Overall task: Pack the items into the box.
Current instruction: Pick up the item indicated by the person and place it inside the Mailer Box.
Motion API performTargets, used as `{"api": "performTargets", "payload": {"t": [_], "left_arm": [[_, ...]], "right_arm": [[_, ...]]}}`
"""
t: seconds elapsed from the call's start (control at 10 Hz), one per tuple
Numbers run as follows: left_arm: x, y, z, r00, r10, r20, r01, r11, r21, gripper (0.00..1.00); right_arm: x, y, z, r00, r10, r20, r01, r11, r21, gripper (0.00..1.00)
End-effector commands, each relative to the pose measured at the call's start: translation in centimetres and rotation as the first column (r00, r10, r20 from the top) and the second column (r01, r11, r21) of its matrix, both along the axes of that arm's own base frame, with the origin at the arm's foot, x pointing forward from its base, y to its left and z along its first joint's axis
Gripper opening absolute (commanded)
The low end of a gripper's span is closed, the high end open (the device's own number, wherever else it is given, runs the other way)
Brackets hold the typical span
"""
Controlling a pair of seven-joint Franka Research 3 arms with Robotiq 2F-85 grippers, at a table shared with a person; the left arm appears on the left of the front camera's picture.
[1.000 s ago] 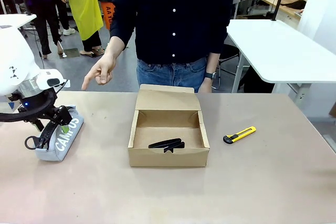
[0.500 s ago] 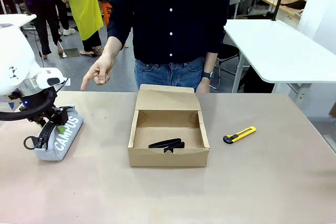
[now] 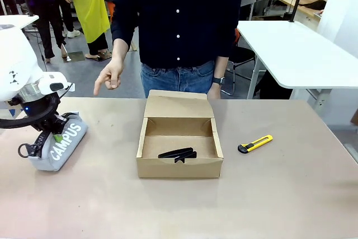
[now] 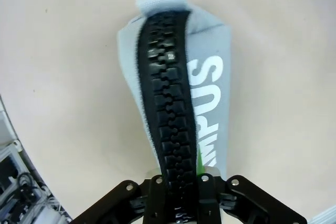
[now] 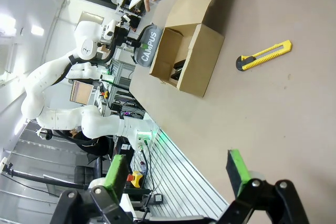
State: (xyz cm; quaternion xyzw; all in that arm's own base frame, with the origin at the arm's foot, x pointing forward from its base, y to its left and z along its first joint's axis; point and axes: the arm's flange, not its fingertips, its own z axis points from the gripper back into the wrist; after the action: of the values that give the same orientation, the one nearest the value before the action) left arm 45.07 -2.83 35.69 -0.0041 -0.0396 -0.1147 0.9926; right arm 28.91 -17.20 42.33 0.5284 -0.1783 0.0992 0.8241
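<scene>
The grey-blue "CAMPUS" pouch [image 3: 64,141] lies at the table's left. My left gripper [image 3: 51,133] is shut on its middle. In the left wrist view the fingers pinch the pouch [image 4: 207,93] at its black zipper, close to the left gripper [image 4: 181,190]. The brown box [image 3: 179,168] stands open in the middle, flap up, with a flat black object [image 3: 178,153] inside. The yellow-and-black utility knife [image 3: 255,144] lies to its right. My right gripper [image 5: 176,174] hangs open high above the table, nothing between its green pads; ahead of it lie the knife [image 5: 264,55] and the box [image 5: 202,51].
A person stands at the far edge behind the box, one hand [image 3: 109,76] pointing down toward the pouch's side. A white table [image 3: 296,54] stands behind at the right. Bare tabletop [image 3: 179,211] stretches in front of the box and around the knife.
My left gripper has closed on the pouch, which has shifted slightly left and tilted. The person's pointing hand has moved a little. The right arm is unmoved.
</scene>
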Motion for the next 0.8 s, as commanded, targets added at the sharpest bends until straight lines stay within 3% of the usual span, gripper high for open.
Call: {"api": "performTargets", "payload": {"t": [0.0,0.2,0.3,0.4,0.5,0.7], "left_arm": [[-2.0,0.9,2.2,1.0,0.001,0.008,-0.001,0.999,0.038,0.0],[-5.9,2.0,7.0,0.986,-0.135,0.096,0.136,0.991,0.003,0.0],[-8.9,2.2,10.8,0.941,-0.266,0.209,0.263,0.964,0.038,0.0],[-11.6,1.7,13.9,0.852,-0.41,0.324,0.389,0.912,0.131,0.0],[-12.9,0.9,15.4,0.733,-0.552,0.398,0.517,0.832,0.202,0.0],[-14.5,-1.4,16.4,0.385,-0.838,0.386,0.785,0.518,0.342,0.0]], "right_arm": [[-0.2,-0.1,-0.1,1.0,0.009,0.026,-0.009,1.0,-0.004,1.0],[-0.2,-0.1,-0.1,1.0,0.009,0.026,-0.009,1.0,-0.004,1.0],[-0.2,-0.1,-0.1,1.0,0.009,0.026,-0.009,1.0,-0.004,1.0],[-0.2,-0.1,-0.1,1.0,0.009,0.026,-0.009,1.0,-0.004,1.0],[-0.2,-0.1,-0.1,1.0,0.009,0.026,-0.009,1.0,-0.004,1.0],[-0.2,-0.1,-0.1,1.0,0.009,0.026,-0.009,1.0,-0.004,1.0]]}}
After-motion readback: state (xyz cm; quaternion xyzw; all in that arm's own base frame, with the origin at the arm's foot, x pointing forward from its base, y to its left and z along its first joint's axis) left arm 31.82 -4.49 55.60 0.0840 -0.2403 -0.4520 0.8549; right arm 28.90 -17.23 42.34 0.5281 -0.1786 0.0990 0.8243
